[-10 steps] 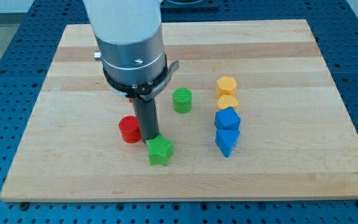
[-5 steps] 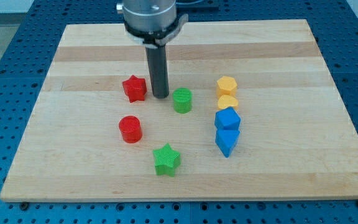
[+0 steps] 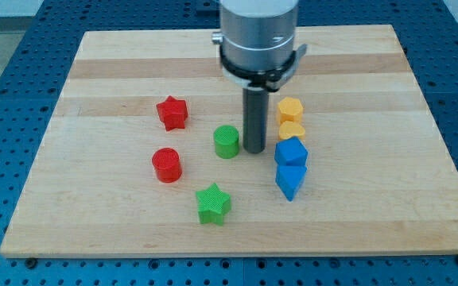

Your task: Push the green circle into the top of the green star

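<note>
Green circle: a small green ribbed plastic cylinder [image 3: 227, 142] stands upright on the pale wooden table [image 3: 94, 214], near the middle; it looks light, stiff and flat-bottomed, so I judge it slides readily and is unlikely to tip under a low push; its round wall may let it roll off a push that is not centred.
Green star: a small green ribbed plastic star block [image 3: 213, 203] lies toward the view's bottom of the green circle and slightly to the view's left, well apart from it, with bare wood between.
My tip: the dark rod's lower end [image 3: 254, 150] rests just beside the circle, on its right in the view; whether they touch I cannot tell; there is no gripper on this arm, so nothing is clasped, only pushed.
Where to press: the circle's far wall, toward the view's top and a shade right, so the line of push runs through its centre to the star's upper point; from here the tip must go round to that side.
Neighbours: a red plastic cylinder [image 3: 166, 165] sits left of the path; a red star block [image 3: 172, 113] lies up and left; two yellow blocks [image 3: 290, 117] and two blue blocks [image 3: 291, 165] stand in a column just right of the tip.
Open room: the lane down to the star is free; table edges are well away; the tight spot is between the circle and the blue and yellow column.
</note>
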